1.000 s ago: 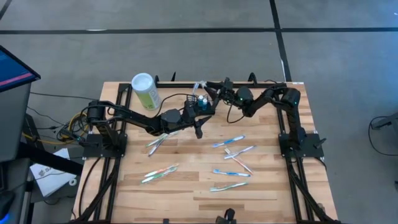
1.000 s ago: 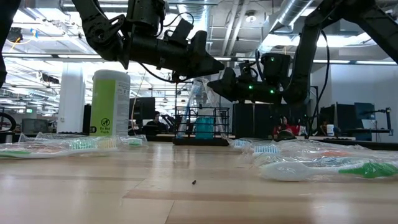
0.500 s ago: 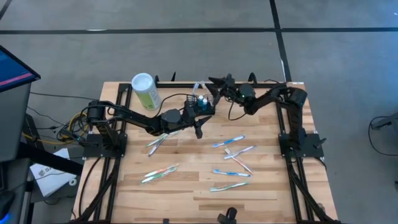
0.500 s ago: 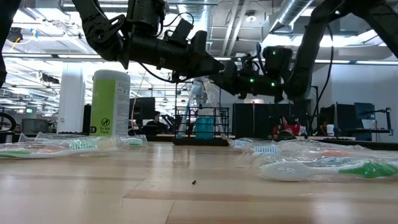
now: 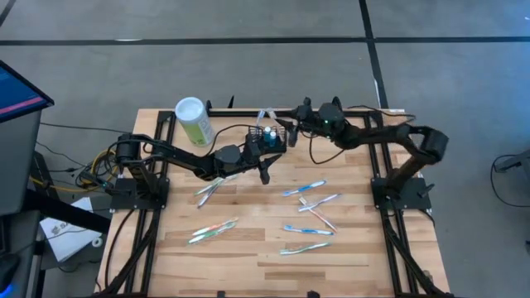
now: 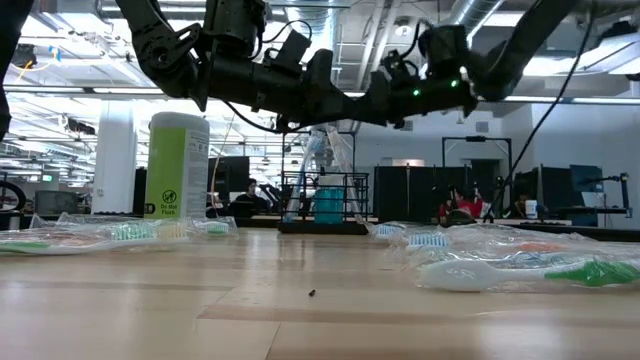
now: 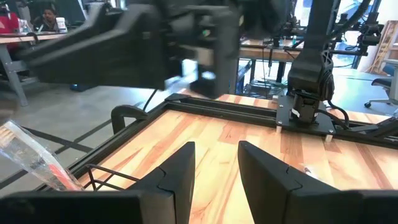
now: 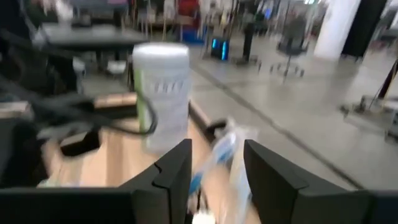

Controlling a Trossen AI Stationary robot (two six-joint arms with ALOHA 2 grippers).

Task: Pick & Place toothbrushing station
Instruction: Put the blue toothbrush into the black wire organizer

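Right gripper (image 5: 290, 128), fingers spread and empty, now lifting away from the small black wire-mesh basket (image 5: 267, 137) upper centre; drop looks done.

High view: overhead, slanting down, whole bench (image 5: 248, 248). Low view: bench-top height, level across into the room. Wrist views: close, forward past each arm's own fingers. High and low share the green canister (image 5: 194, 121) and basket (image 6: 324, 204).
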